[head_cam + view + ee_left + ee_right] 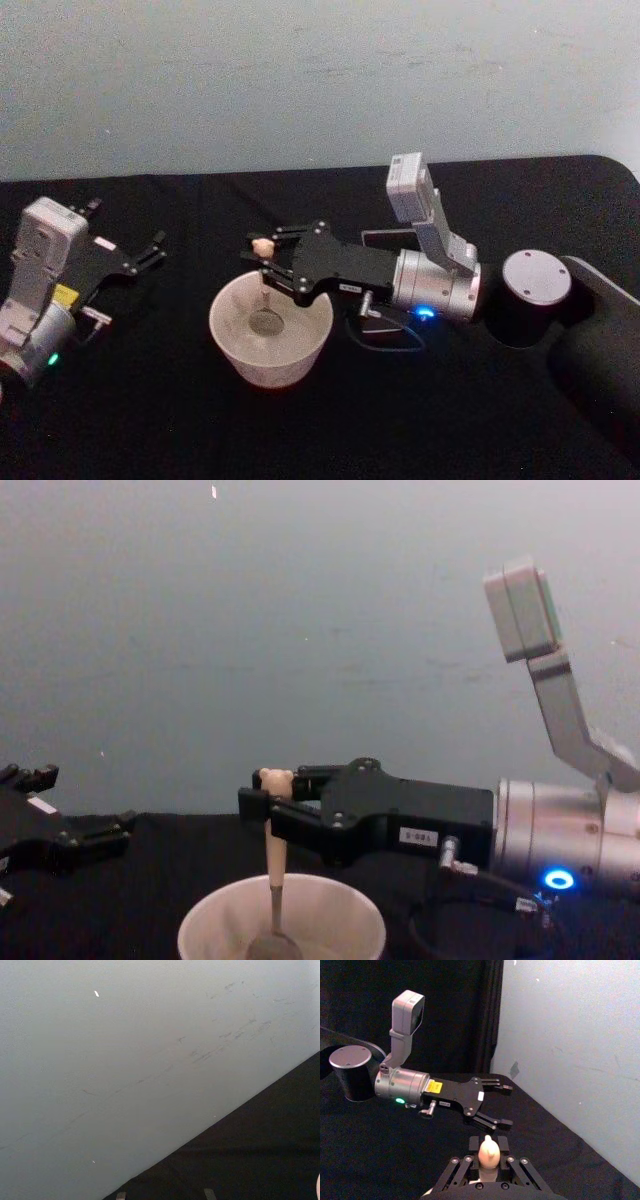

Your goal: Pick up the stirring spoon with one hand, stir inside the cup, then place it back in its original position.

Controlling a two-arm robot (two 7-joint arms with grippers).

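While left gripper (128, 226) rests wide open at left of table (400, 420), right gripper (257, 250) pinches spoon (266, 321) upright, metal bowl down inside cup (270, 370).

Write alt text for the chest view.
The right gripper holds the stirring spoon upright in shut jaws just under its bear head, its metal bowl down inside the white cup. The left gripper sits open at the left edge.

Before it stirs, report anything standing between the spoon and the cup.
Nothing visible. The right gripper holds the stirring spoon upright, its bowl already inside the cup; the left gripper sits apart, to the left.
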